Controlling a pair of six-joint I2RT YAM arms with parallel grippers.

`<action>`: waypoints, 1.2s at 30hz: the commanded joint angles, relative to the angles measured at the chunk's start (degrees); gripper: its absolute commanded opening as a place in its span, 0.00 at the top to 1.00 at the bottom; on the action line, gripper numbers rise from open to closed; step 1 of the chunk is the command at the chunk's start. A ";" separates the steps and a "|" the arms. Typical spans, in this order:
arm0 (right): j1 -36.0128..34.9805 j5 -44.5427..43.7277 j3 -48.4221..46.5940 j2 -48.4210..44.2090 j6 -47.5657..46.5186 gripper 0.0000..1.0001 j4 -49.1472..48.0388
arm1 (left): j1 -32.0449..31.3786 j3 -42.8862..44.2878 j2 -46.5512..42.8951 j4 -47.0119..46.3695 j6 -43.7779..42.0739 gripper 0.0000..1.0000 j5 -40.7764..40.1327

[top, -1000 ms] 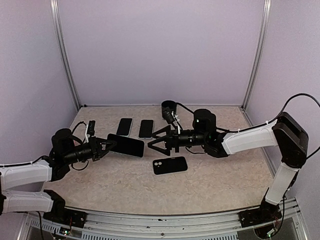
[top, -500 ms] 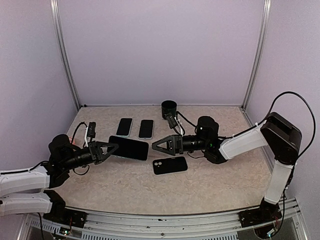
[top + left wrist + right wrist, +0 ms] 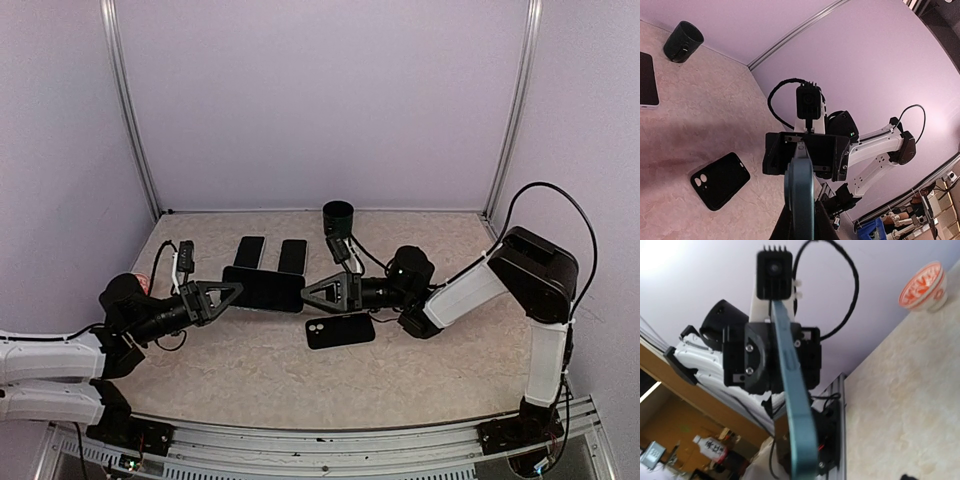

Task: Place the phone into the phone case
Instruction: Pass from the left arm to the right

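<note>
Left end effector (image 3: 232, 291) clamps phone (image 3: 266, 290) over marbled tabletop (image 3: 250, 372); right end effector (image 3: 311, 293): grip unclear; lilac walls (image 3: 320, 100).

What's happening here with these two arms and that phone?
Two robot arms are working on getting a phone into its case. The left end effector is shut on one end of the phone, holding it up above the table. The right end effector faces it at the phone's other end, jaws open, not gripping. The black phone case lies flat on the table just in front, untouched.
</note>
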State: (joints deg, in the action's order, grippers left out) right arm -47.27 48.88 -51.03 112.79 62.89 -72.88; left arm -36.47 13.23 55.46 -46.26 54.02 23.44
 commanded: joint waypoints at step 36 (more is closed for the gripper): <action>-4.00 -0.56 -6.15 4.92 12.64 0.60 -13.93 | -5.08 3.05 14.94 -14.22 -0.36 1.00 -7.38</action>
State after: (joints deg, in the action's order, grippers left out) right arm -50.13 47.27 -56.21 117.38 74.94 -80.99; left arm -41.58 15.18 70.17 -60.05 54.63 18.74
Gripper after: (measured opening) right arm 0.450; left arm 0.080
